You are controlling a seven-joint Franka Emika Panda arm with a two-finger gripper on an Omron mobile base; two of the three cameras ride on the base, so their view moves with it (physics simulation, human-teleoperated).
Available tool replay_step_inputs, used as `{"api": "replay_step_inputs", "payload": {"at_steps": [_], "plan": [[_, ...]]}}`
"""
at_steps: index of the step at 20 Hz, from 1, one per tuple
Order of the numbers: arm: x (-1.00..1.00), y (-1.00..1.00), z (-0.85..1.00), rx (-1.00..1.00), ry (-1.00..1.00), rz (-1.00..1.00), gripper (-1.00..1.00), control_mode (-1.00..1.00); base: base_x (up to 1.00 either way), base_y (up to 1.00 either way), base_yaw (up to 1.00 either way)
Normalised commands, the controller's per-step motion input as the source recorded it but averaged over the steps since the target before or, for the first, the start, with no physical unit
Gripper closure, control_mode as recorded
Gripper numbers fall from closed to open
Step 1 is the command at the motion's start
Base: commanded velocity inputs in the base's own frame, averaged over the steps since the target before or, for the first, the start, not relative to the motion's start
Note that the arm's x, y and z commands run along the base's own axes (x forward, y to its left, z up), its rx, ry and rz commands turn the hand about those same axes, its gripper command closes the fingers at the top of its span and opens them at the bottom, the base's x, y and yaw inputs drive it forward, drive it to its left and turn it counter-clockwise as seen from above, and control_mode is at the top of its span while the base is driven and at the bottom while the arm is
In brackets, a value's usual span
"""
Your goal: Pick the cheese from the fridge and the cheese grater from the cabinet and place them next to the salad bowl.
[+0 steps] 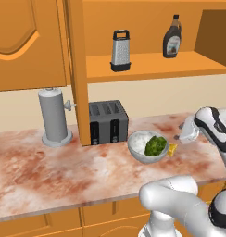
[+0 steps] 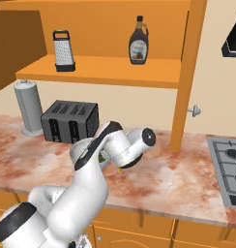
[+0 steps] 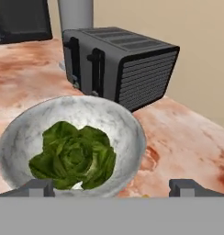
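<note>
We are hovering our gripper (image 3: 111,187) with jaws wide, salad bowl (image 3: 127,133) just ahead, toaster (image 3: 127,64) standing beyond it, cheese (image 1: 172,148) lying beside the bowl.

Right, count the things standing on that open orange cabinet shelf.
2. The silver box grater with black handle stands toward the shelf's left; the dark brown syrup bottle stands to its right. Nothing else shows there, though the cabinet's edges are cropped.

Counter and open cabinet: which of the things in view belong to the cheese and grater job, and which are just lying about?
Job things:
cheese, on the counter just beside the salad bowl
salad bowl
cheese grater, upright on the cabinet shelf
cabinet
gripper, open beside the bowl

Lying about:
toaster
syrup bottle
grey canister
stove
</note>
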Motion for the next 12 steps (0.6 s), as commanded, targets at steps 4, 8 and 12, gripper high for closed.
{"api": "replay_step_inputs", "payload": {"at_steps": [4, 8, 12], "plan": [[-0.47, 0.34, 0.64, 0.0, 0.07, -0.35, -1.0, -1.0, 0.0, 0.0, 0.0], [-0.38, 0.15, 0.83, 0.0, 0.11, -0.26, -1.0, -1.0, 0.0, 0.0, 0.0], [-0.43, 0.03, 0.85, 0.0, 0.05, -0.25, -1.0, -1.0, 0.0, 0.0, 0.0]]}}
